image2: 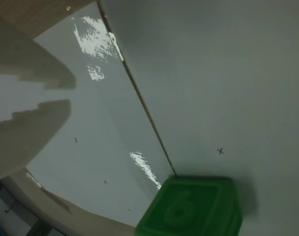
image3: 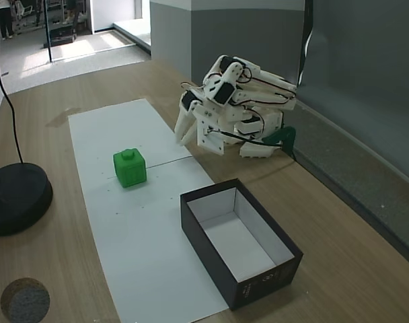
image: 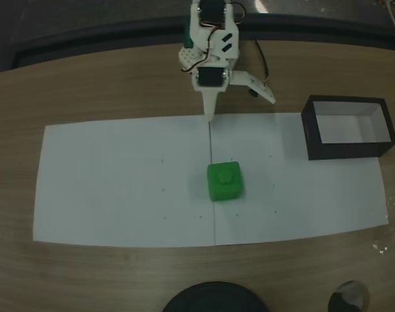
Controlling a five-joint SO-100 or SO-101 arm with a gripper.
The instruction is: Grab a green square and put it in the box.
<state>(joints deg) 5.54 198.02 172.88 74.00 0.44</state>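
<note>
Green square point(image: 224, 181) sits on the white paper point(image: 119, 182), well apart from the gripper point(image: 240, 107), whose jaws are shut and hold nothing, near the paper's far edge. The box point(image3: 239, 239) stands open partly on a corner of the paper, with nothing inside.

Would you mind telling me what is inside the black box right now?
The box shows just its pale floor and inner walls in both fixed views. The green square sits outside on the white paper. The near wall hides a floor strip.
</note>
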